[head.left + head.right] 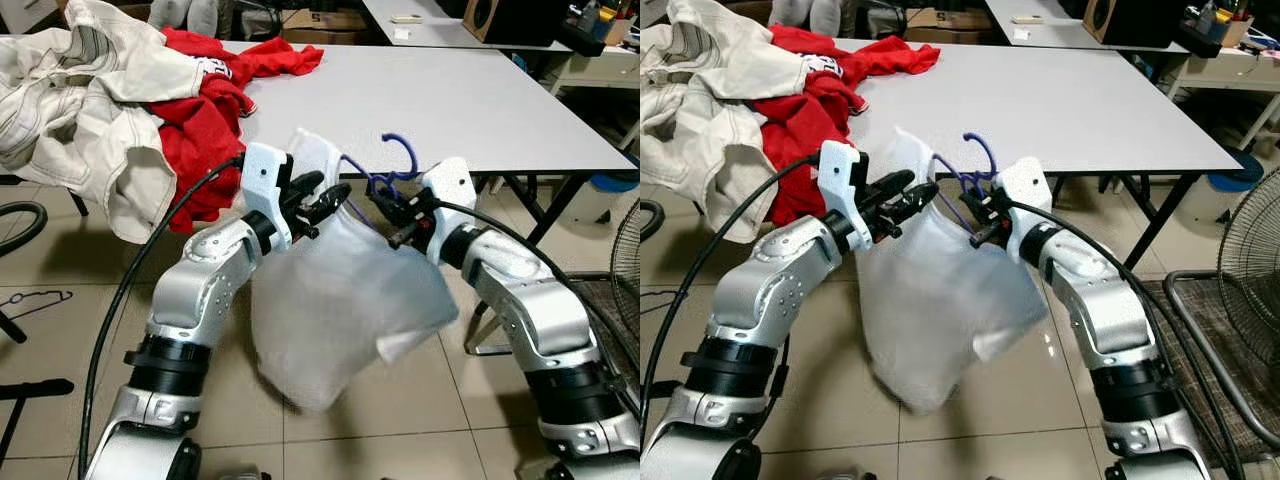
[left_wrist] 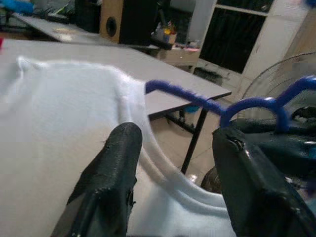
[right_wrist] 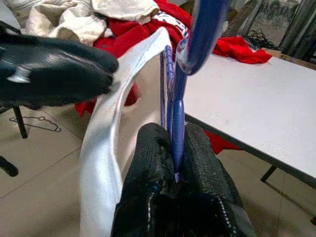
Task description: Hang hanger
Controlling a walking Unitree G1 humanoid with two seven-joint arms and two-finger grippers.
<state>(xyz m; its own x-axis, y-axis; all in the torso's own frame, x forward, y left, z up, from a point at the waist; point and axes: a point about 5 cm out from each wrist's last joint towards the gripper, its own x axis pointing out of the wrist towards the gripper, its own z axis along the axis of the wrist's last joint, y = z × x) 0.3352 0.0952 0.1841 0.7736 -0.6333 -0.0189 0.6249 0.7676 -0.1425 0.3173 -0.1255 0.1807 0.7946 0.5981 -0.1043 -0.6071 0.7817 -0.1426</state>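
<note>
Right gripper (image 1: 398,215) fingers pinch the blue wire hanger (image 1: 392,165) just off the white tabletop's (image 1: 470,100) near edge. Left gripper (image 1: 322,205) fingers, spread, straddle the white shirt (image 1: 340,310) collar. Step: threading hanger into collar; next, seat the second shoulder.

Both silver jointed arms are raised and bent at the elbow, forearms converging toward the midline. The left gripper (image 1: 322,204), two long black fingers on a white wrist housing, points toward the right arm with its fingers parted. The right gripper (image 1: 392,218) points back toward it, its black fingers (image 3: 159,163) pressed tight together. The two fingertip pairs lie near each other.
</note>
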